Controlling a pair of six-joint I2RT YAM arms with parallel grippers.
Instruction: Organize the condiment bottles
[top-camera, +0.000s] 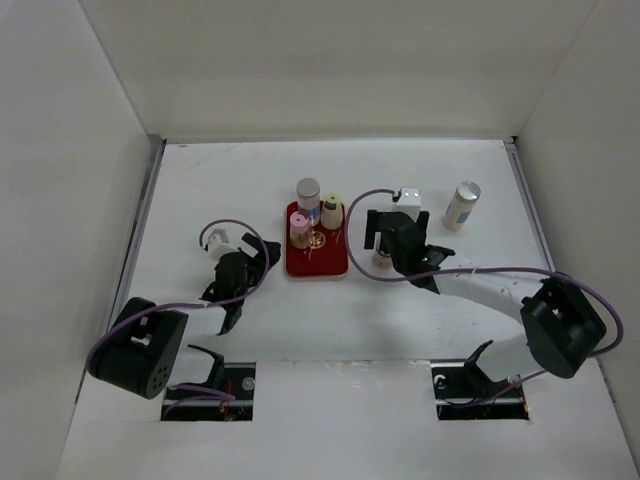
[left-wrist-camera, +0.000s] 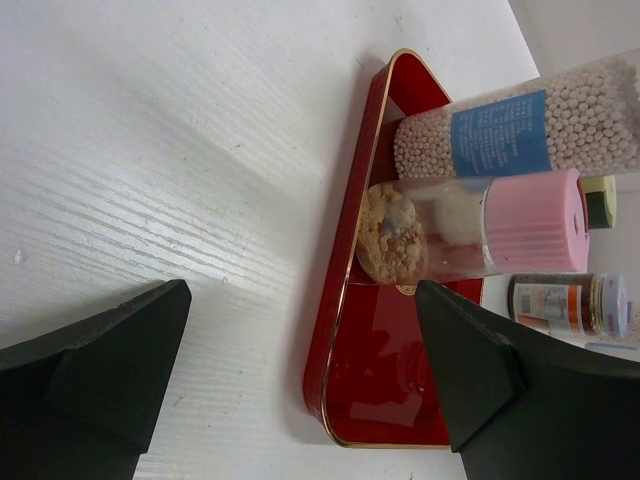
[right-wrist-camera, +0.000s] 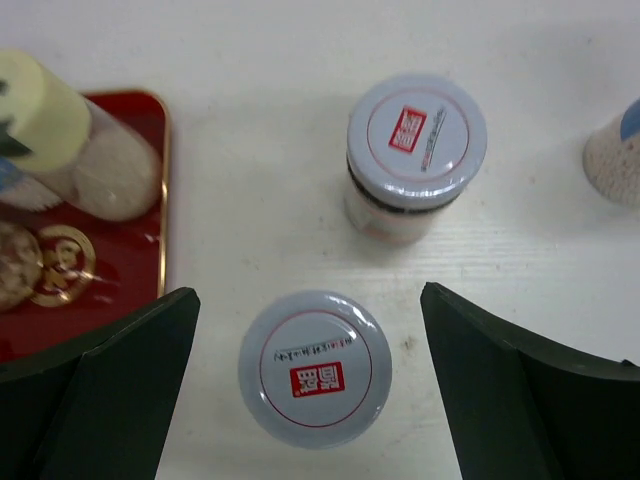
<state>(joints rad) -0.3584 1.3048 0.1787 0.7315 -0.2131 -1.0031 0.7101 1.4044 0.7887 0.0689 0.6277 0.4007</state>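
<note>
A flat red tray (top-camera: 335, 262) holds three condiment bottles: a grey-capped one (top-camera: 308, 192), a yellowish-capped one (top-camera: 332, 208) and a pink-capped one (top-camera: 299, 227). My right gripper (top-camera: 392, 243) is open, right of the tray. In the right wrist view it (right-wrist-camera: 307, 300) straddles a blue-grey-capped jar (right-wrist-camera: 315, 367) without touching it. A second such jar (right-wrist-camera: 417, 140) stands just beyond. A blue-labelled silver-capped bottle (top-camera: 461, 205) stands alone at the far right. My left gripper (top-camera: 255, 262) is open and empty, left of the tray (left-wrist-camera: 335, 330), facing the pink-capped bottle (left-wrist-camera: 480, 225).
White walls enclose the table on the left, back and right. The arm bases and two dark cutouts (top-camera: 208, 385) lie at the near edge. Purple cables loop over both arms.
</note>
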